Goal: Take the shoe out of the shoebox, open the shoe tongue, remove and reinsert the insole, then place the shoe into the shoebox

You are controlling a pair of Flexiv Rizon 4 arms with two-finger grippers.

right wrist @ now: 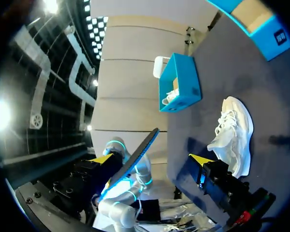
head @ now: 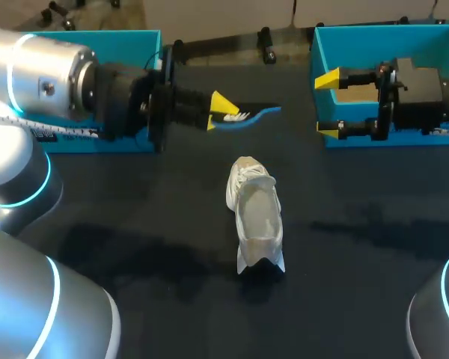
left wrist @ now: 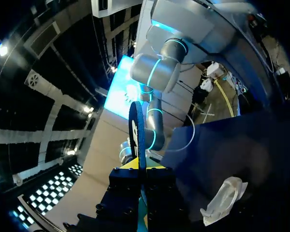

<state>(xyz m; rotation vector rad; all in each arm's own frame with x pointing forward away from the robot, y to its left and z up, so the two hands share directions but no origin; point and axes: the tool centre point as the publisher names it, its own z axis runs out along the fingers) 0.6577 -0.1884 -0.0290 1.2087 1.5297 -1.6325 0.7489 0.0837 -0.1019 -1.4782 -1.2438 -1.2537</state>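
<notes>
A white shoe [head: 256, 217] lies on the dark table near the middle, empty of its insole; it also shows in the left wrist view [left wrist: 224, 200] and the right wrist view [right wrist: 234, 135]. My left gripper [head: 218, 111] hovers above the table behind the shoe, shut on a thin blue-and-black insole [head: 251, 116] that sticks out toward the right. Seen edge-on, the insole [left wrist: 137, 128] rises from between the left fingers. My right gripper [head: 328, 105] stands open and empty in front of the right blue shoebox [head: 389, 37], facing the insole [right wrist: 135, 154].
A second blue box [head: 105, 39] stands at the back left behind my left arm, seen with something white inside [right wrist: 179, 84]. Dark tabletop [head: 157, 224] surrounds the shoe on all sides.
</notes>
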